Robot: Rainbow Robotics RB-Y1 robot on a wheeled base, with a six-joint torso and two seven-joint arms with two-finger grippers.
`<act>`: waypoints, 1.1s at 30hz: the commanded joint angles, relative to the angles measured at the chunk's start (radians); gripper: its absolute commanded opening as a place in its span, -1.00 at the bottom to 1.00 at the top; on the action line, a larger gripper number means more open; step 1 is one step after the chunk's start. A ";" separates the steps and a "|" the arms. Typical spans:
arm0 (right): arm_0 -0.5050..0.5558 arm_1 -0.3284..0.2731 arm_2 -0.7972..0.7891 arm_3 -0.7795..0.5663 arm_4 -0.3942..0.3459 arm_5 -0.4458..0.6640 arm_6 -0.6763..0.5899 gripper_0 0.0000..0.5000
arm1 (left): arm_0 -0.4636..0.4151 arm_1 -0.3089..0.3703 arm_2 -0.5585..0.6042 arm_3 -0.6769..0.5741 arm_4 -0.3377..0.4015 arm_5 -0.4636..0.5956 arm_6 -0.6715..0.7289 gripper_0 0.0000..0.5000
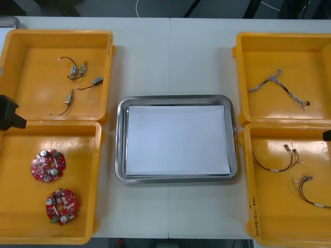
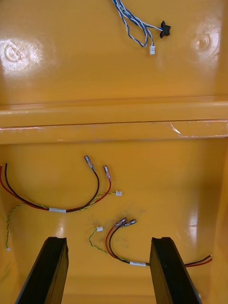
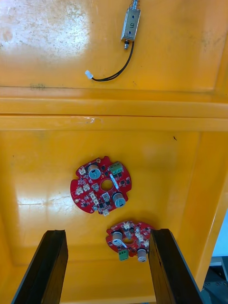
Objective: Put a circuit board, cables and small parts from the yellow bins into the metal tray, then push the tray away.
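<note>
Red circuit board sits under your left gripper, fingers wide apart, in the near left yellow bin; metal tray unloaded. Drop straight, centre on it, clear the second board. Right gripper, also wide, hovers over red-black cables

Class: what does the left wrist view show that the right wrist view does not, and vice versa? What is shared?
Left wrist view: two round red circuit boards by the open left gripper, a small metal part in the next bin. Right wrist view: two red and black cables by the open right gripper, a blue and white cable beyond. Both: two adjoining yellow bins.
</note>
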 commanded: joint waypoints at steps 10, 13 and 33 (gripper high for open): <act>0.016 -0.040 0.013 -0.007 -0.007 0.003 0.001 1.00 | 0.013 0.045 0.028 -0.024 0.008 0.007 -0.116 1.00; 0.016 -0.040 0.013 -0.007 -0.007 0.003 0.001 1.00 | 0.013 0.045 0.028 -0.024 0.008 0.007 -0.116 1.00; 0.016 -0.040 0.013 -0.007 -0.007 0.003 0.001 1.00 | 0.013 0.045 0.028 -0.024 0.008 0.007 -0.116 1.00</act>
